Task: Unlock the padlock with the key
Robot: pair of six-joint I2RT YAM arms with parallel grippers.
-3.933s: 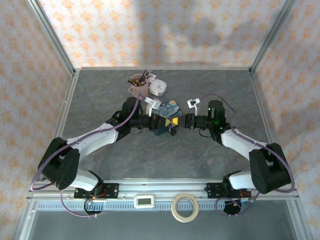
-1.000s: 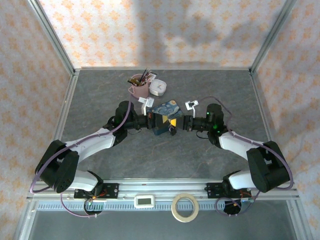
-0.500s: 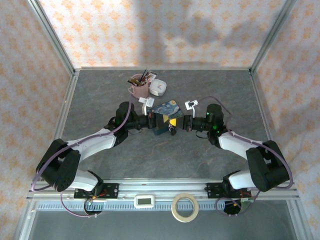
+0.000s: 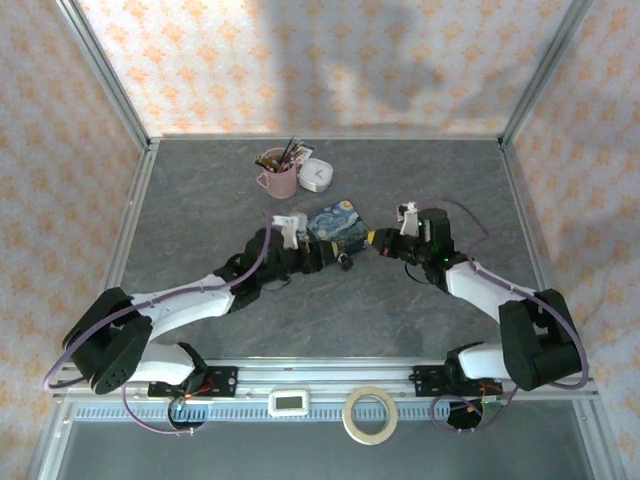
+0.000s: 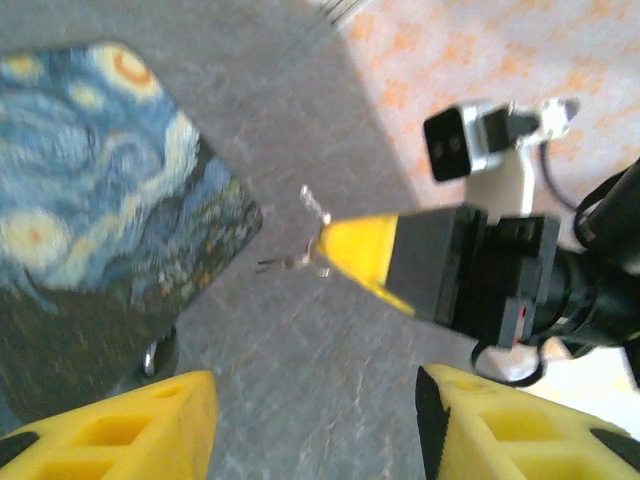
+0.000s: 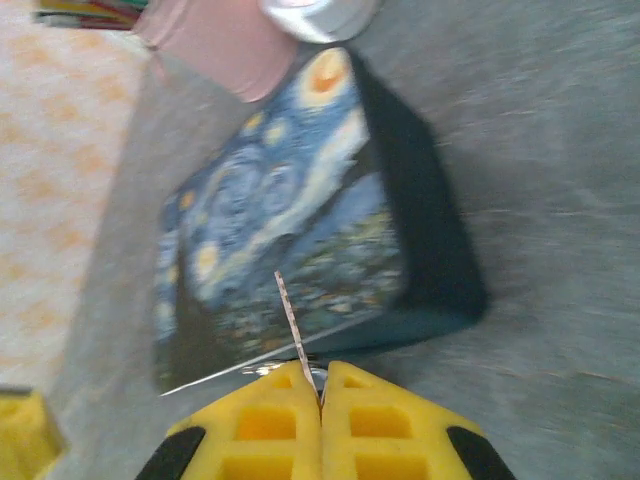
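From the top camera I see the left gripper point(image 4: 330, 258) well above the table, just at the near corner of the blue tin point(image 4: 338, 225). The padlock point(image 4: 345, 262) lies on the table below its tip, a small dark lump (too small for me to make out the shackle). The right gripper point(image 4: 372, 240) sits just beside the tin's right edge, pointing at the left one. A pink mug point(image 4: 278, 176) stands well behind them.

On the left wrist camera my own yellow fingers point(image 5: 110, 430) stand apart with bare table between them. Across from them the right gripper point(image 5: 352, 250) has its tips pressed together on the key point(image 5: 295, 262), the little bunch sticking out toward the tin point(image 5: 100, 220).

On the right wrist camera the right gripper point(image 6: 320, 385) is closed tight on the key point(image 6: 292, 325); one thin blade points up over the tin point(image 6: 300, 220), another splays left. The mug point(image 6: 215, 45) is behind the tin.
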